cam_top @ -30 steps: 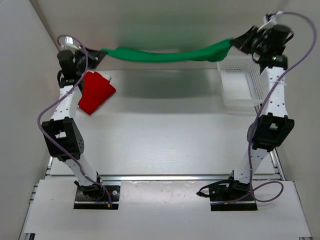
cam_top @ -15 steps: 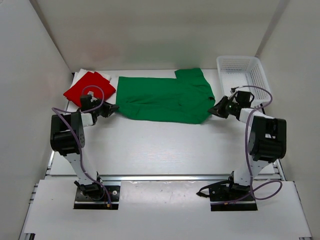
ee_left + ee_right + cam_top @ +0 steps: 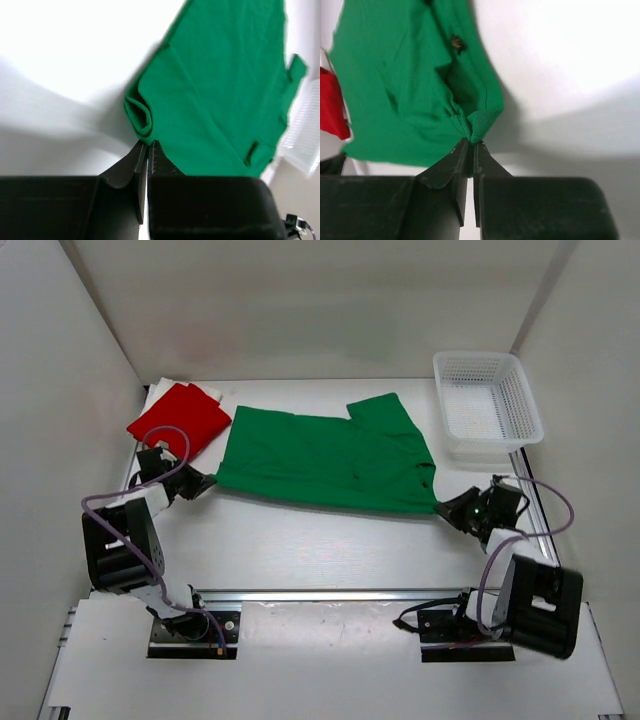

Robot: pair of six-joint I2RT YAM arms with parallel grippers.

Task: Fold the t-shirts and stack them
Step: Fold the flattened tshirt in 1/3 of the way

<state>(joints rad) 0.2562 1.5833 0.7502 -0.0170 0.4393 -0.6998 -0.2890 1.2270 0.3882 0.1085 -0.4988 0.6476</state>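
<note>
**Top external view: green shirt is down flat**

The left gripper and right gripper each pinch a near corner of it. It hung in the air before; now it lies spread on the table, ready to fold. Farther back sits the red shirt.

The green t-shirt and the red t-shirt are soft, matt cloth. The basket is white plastic. The table is smooth.

No text, label, brand or number can be read in any view. A small dark mark on the green t-shirt is too blurred to make out.
</note>
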